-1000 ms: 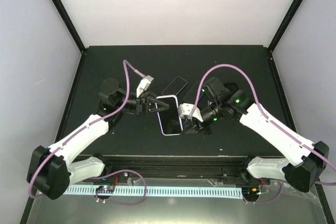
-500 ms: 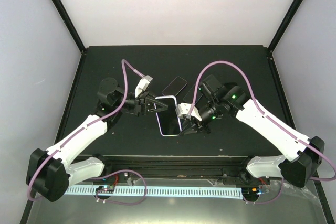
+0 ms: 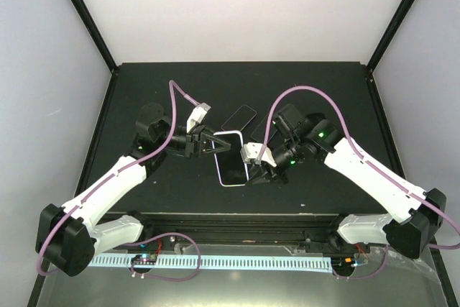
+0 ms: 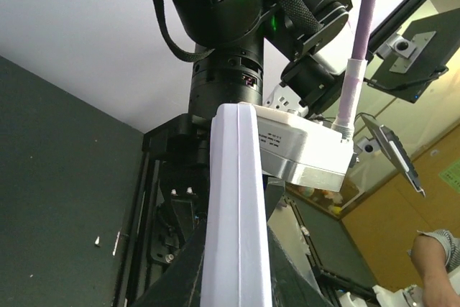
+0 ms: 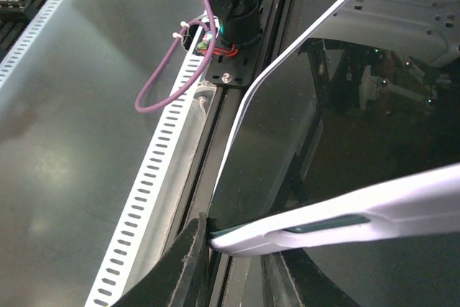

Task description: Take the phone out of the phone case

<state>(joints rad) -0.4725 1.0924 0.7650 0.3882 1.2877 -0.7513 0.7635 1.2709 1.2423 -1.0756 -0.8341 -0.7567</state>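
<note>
Pinching phone case point(image 4: 233, 213), left tool point(image 3: 226, 144) closed, right tool point(image 5: 236, 260) part open, right nudged inward.

Soft white light is falling evenly from above; the phone screen point(image 5: 345, 141) is mirroring its surroundings, and the closest parts are blurring.

I can't read any text here; the small print on the white block point(image 4: 284, 139) is too blurred.

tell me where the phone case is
Top view, middle of the table: the phone case is clamped by the left gripper at its left edge, the right gripper part open at its right, second phone behind.
</note>
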